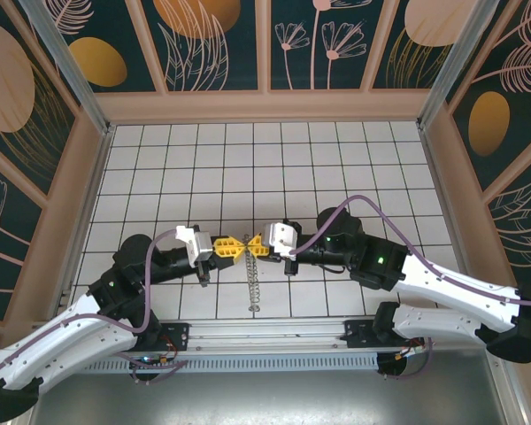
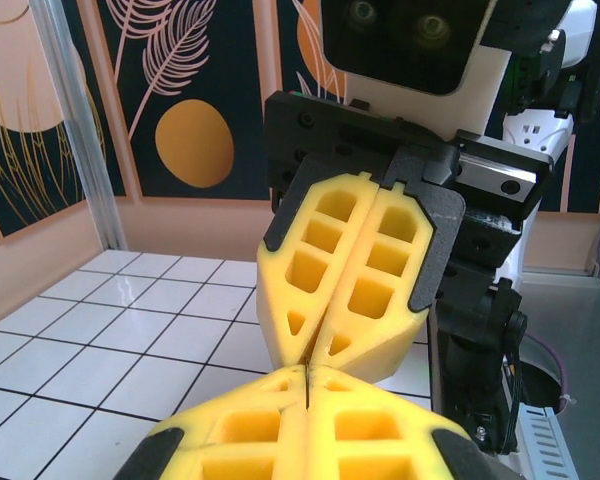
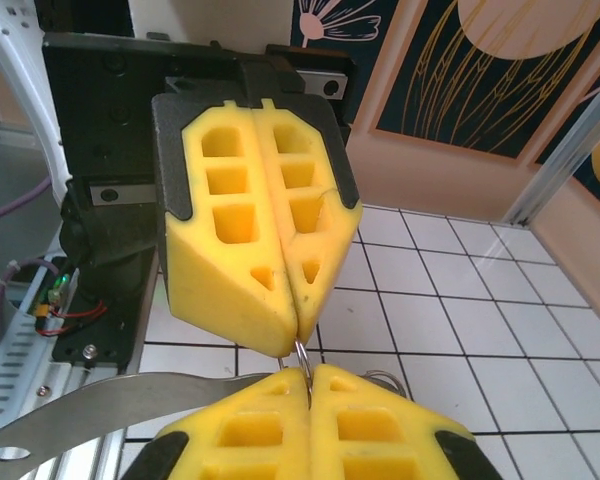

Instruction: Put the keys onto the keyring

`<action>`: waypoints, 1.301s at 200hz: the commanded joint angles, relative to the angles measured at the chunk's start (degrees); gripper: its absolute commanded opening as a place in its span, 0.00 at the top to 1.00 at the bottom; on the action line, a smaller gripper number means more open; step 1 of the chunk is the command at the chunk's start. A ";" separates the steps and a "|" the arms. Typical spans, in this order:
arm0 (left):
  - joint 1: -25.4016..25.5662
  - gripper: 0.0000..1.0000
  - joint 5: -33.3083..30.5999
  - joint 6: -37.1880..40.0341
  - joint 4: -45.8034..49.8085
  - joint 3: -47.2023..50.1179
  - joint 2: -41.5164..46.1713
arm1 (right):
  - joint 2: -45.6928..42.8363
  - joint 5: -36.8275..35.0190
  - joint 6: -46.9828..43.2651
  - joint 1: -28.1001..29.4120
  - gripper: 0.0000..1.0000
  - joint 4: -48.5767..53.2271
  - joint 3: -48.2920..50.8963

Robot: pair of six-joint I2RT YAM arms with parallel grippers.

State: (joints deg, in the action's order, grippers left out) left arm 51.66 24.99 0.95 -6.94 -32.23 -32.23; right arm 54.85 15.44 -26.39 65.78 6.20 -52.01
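Left gripper [image 1: 240, 249] and right gripper [image 1: 251, 247] meet tip to tip. Both are closed and, as we read it, pinch the keyring [image 1: 255, 285] by its top wire. Its coil trails toward the near rail [image 1: 274, 334]. We cannot tell whether a key is threaded, so we judge mid-task. The counter [image 1: 336, 159] beyond the keyring is open, and the walls [image 1: 88, 177] are well apart from it.

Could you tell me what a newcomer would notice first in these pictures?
The yellow-fingered left hand and right hand meet tip to tip, both shut, at the middle of the white tiled table. A thin coiled keyring trails from that meeting point toward the near edge, its top caught between the tips. Dark walls with gold leaf patterns surround the table.
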 commanded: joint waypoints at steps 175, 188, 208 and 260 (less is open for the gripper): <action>-0.07 0.81 -9.98 5.02 16.65 -7.28 -7.57 | 2.14 -3.93 -3.49 -0.23 1.00 2.62 -3.76; -0.09 0.80 -9.88 4.87 16.77 -7.29 -7.75 | 2.17 -3.75 -3.48 -0.38 1.00 2.59 -3.84; -0.15 0.79 -9.72 4.71 16.65 -7.25 -8.23 | 2.09 -3.58 -3.54 -0.47 1.00 2.59 -3.92; -0.11 1.00 -8.48 5.30 15.06 -7.37 -7.82 | 2.18 -3.77 -3.34 -0.59 1.00 2.99 -3.66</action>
State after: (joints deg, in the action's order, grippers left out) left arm 51.77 17.06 5.91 8.49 -38.30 -40.27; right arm 57.56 9.96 -28.88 64.93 11.90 -53.30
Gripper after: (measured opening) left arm 0.048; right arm 0.038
